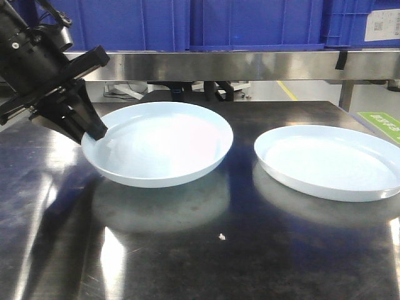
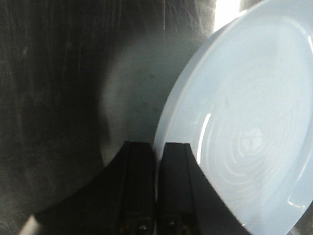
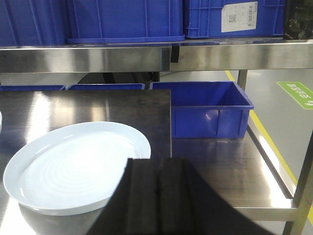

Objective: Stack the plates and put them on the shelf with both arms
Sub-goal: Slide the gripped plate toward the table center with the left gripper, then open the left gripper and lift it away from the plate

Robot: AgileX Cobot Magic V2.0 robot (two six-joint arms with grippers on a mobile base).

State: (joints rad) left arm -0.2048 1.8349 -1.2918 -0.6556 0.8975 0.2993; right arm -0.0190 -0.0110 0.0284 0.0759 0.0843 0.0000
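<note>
Left fingers (image 2: 139, 186) pinch the rim of the glossy, pale bluish left plate (image 1: 164, 142), tilting it above the bench (image 1: 187, 256); the ringed right plate (image 1: 331, 164) lies flat nearby, right fingers (image 3: 142, 196) pressed together, empty.

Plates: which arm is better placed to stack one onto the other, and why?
Left. The left gripper pinches the rim of the raised plate, held above the tabletop. The right gripper holds nothing; the other plate lies flat near it.

left plate (image 1: 162, 144), right plate (image 1: 331, 159), shelf (image 1: 250, 65) behind
</note>
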